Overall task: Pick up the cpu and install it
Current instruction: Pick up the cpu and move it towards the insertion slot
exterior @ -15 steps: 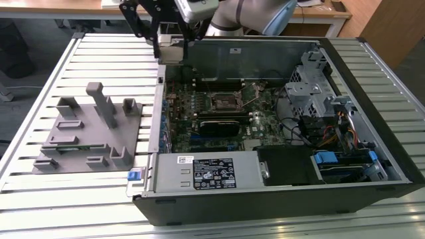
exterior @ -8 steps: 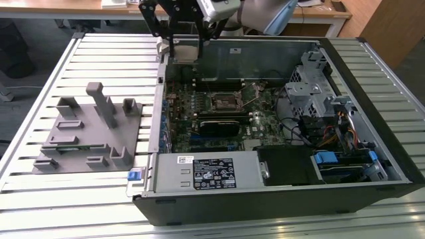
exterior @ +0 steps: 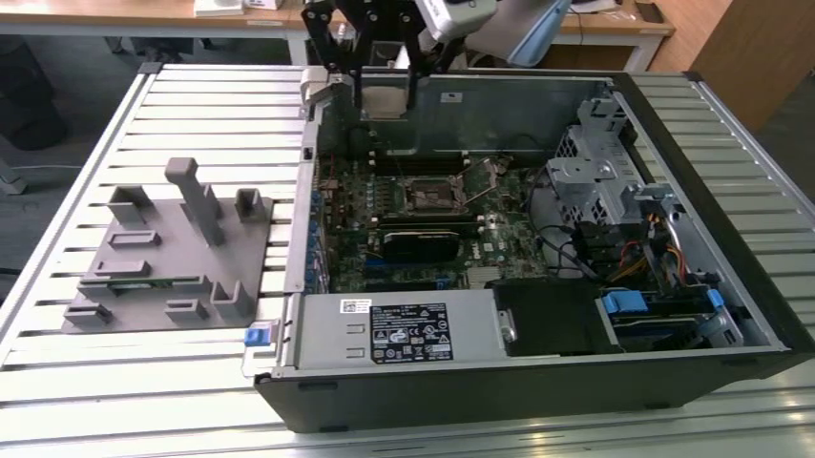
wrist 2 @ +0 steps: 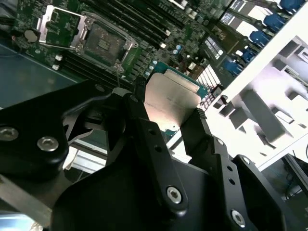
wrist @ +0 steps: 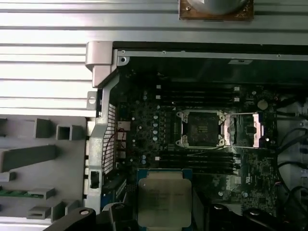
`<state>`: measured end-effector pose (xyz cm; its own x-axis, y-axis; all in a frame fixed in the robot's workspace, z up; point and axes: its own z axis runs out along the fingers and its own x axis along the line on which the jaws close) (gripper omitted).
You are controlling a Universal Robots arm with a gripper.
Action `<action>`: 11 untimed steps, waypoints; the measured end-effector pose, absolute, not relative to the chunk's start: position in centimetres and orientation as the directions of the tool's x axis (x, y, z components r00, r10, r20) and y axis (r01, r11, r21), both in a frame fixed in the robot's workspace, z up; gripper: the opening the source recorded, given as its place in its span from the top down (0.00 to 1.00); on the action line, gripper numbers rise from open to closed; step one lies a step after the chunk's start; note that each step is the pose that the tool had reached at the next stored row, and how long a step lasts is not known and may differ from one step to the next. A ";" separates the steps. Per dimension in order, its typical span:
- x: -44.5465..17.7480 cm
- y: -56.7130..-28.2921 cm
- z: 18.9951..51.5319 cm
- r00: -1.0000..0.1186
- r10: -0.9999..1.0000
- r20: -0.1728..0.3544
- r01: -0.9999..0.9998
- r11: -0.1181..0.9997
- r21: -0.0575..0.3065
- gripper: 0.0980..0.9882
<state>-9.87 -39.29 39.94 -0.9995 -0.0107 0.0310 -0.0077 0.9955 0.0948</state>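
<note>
Gripper: the gripper (wrist 2: 168, 107), black and two-fingered, is clamped on the cpu (wrist 2: 171, 102), with one finger (wrist 2: 144, 127) against each of two opposite edges.
Cpu: it is held off every surface, metal top showing, with a green border at its edge in both wrist views.
Cpu position: in the exterior view the cpu (exterior: 382, 95) hangs over the far wall of the computer case (exterior: 535, 382), toward the exterior view's left end of that wall.
Socket: the cpu socket (wrist: 199, 129) lies open on the motherboard (exterior: 440, 224), its metal load plate (wrist: 245, 130) swung aside. The held cpu (wrist: 163, 199) is well apart from the socket.
Case: it lies on its side with the panel off. The power supply (exterior: 395, 329) runs along the near wall and the drive cage (exterior: 598, 181) is at the exterior view's right.
Fixture: a grey fixture plate (exterior: 166, 258) with upright blocks lies just beside the case on the exterior view's left, and a green module (exterior: 128, 281) rests in one of its slots.
Table: the slatted aluminium table (exterior: 217, 105) carries both the case and the fixture plate.
</note>
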 end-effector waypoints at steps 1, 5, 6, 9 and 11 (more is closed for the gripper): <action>-9.5 -39.1 39.9 -0.999 -0.011 0.031 -0.008 0.995 0.095 0.50; -7.9 -38.5 39.7 -0.999 -0.011 0.031 -0.008 0.995 0.095 0.50; -7.5 -38.4 39.6 -0.999 -0.011 0.031 -0.008 0.995 0.095 0.50; -6.5 -38.2 39.6 -0.999 -0.011 0.031 -0.008 0.995 0.095 0.50; -5.9 -38.1 39.5 -0.999 -0.011 0.031 -0.008 0.995 0.095 0.50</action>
